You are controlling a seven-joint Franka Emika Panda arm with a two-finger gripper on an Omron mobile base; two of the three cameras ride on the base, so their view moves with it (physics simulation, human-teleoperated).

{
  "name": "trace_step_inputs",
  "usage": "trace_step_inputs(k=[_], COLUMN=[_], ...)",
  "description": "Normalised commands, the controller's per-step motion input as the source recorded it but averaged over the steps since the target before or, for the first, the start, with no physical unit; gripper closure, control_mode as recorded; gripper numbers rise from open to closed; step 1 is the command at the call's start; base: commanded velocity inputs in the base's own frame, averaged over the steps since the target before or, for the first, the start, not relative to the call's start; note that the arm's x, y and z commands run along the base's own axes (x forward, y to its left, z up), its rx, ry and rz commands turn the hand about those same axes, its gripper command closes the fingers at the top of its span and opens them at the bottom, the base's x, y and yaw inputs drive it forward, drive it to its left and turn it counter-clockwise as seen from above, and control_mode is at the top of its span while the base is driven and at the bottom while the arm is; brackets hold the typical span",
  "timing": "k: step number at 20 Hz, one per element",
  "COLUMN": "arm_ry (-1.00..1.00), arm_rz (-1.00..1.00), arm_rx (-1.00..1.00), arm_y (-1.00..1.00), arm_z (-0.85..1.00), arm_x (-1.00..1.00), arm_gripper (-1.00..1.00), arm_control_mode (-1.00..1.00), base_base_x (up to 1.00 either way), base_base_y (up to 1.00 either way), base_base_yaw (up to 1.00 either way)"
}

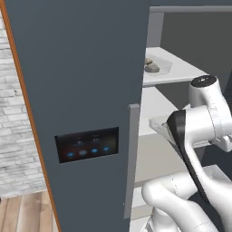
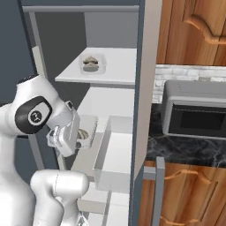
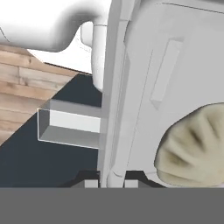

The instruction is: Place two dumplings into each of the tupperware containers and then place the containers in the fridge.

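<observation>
Fridge (image 1: 77, 90) open, slate-grey door swung out across the left base view, dark panel (image 1: 87, 144) with blue lights on its face. Inside, on the upper white shelf (image 2: 119, 68), one tupperware container (image 2: 92, 63) sitting with two dumplings (image 2: 90, 62) in it, seen also from the left at the shelf's front part (image 1: 156, 65). Lower down, a second container (image 2: 86, 130) at the level of the middle shelf, pinched by its wall at the near edge in the gripper (image 3: 110, 180), jaws narrowed tight onto the thin rim (image 3: 114, 109). In the hand view, finger tips (image 3: 90, 182) on either side of that rim, a pleated beige dumpling (image 3: 194, 146) lying on the tray floor just beyond. From the right base view, another glimpse of a dumpling (image 2: 82, 133) in the held tray, partly hidden by the hand; whether a second lies beside it, impossible to tell. White arm (image 1: 199, 122) bent in front of the shelves. To the right of the fridge, a steel microwave (image 2: 194, 108) on a dark counter (image 2: 185, 150), wooden cabinets (image 2: 194, 31) above.
</observation>
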Motion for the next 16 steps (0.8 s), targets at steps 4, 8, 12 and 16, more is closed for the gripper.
trace_step_inputs(k=[4, 8, 12, 16], arm_ry=[-0.07, -0.05, -0.01, 0.0], arm_rz=[0.1, 0.03, 0.0, 0.0], arm_rx=[0.08, 0.05, 0.02, 0.02], arm_y=[0.01, 0.0, 0.0, 0.0], arm_z=[-0.4, -0.08, 0.0, -0.07], arm_x=[0.71, 0.7, 0.72, 0.79], arm_gripper=[1.0, 1.0, 1.0, 1.0], arm_control_mode=[-1.0, -1.0, -1.0, -1.0], base_base_x=[0.0, 0.0, 0.0, 0.0], base_base_y=[0.0, 0.0, 0.0, 0.0], base_base_yaw=[0.0, 0.0, 0.0, 0.0])
